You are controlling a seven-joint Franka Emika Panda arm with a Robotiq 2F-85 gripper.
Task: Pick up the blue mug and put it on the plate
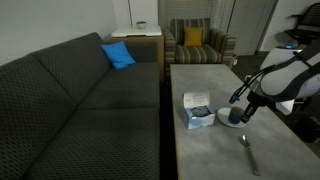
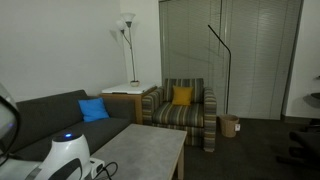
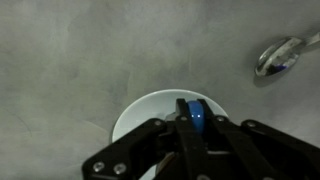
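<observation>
Blue mug [image 3: 195, 116], white plate [image 3: 140, 112]

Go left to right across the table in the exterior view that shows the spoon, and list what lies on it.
box → plate → spoon

- The grey, stone-look table [image 1: 215, 80] is long and rectangular; its mottled top also shows in an exterior view [image 2: 150, 150] and fills the wrist view [image 3: 80, 50].
- A white-and-blue box [image 1: 197, 110] lies near the middle of the tabletop.
- A small round white plate [image 1: 225, 118] rests flat at 3 o'clock from the box, just beside it.
- A metal spoon [image 1: 248, 152] lies at 5 o'clock from the plate; in the wrist view it [image 3: 280, 55] sits at 2 o'clock from the plate [image 3: 145, 108], apart from it.
</observation>
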